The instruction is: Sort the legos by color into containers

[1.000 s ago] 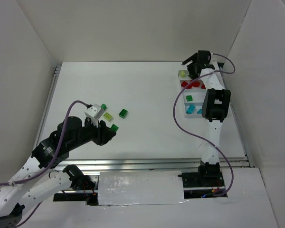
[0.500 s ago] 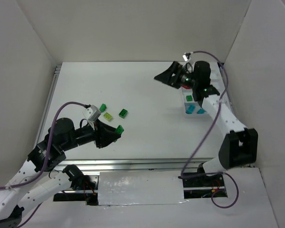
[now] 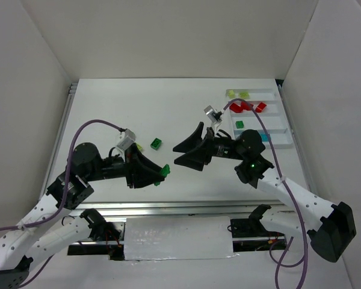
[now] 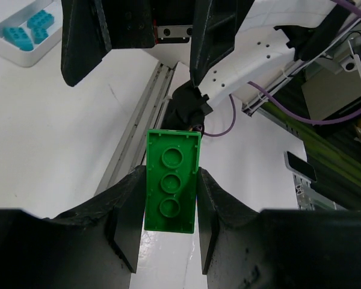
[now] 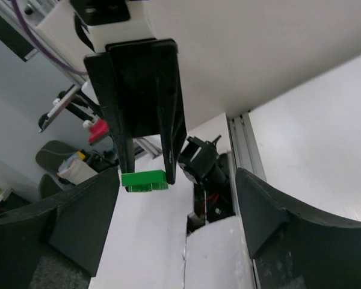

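- Green lego [image 4: 171,189] is clamped in the left gripper [image 3: 158,176], held clear of the table [image 3: 108,108].
- Right gripper [image 3: 180,153] faces it with jaws spread wide. This looks like a handover, and next it must close squarely on the lego.
- Farther back another green brick [image 3: 157,143] lies loose, and the tray [image 3: 282,114] sits far right.

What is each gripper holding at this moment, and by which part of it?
The left gripper is shut on a green lego, pinching its two long sides. The right gripper is open and holds nothing.
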### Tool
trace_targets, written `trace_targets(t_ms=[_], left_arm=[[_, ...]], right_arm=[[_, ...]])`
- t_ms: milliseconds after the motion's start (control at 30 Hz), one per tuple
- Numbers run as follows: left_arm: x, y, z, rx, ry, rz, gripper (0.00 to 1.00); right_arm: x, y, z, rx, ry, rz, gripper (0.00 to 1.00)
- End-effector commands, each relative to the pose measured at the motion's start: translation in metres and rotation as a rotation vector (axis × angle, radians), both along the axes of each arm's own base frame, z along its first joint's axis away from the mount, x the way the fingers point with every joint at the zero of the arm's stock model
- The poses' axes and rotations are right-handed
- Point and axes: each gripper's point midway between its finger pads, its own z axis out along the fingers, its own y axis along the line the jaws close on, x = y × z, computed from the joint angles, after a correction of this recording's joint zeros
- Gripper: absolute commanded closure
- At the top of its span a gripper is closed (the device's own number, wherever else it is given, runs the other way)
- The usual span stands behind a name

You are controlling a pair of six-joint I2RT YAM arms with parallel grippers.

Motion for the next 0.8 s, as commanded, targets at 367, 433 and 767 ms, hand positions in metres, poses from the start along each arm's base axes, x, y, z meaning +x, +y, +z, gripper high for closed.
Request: trace_targets(t_ms=[367, 433, 767], left_arm=[[-0.008, -0.003, 0.030, -0.130, -0.032, -0.046, 1.00], [-0.007, -0.003, 0.030, -0.126, -0.030, -0.036, 1.00], [-0.005, -0.001, 0.035, -0.134, -0.034, -0.017, 1.00]], right_arm=[[-0.053, 0.019, 0.033, 0.126, -0.070, 0.131, 0.25], [-0.057, 0.019, 0.036, 0.134, -0.074, 0.134, 0.29], [-0.053, 0.026, 0.031, 0.105, -0.056, 0.115, 0.87]])
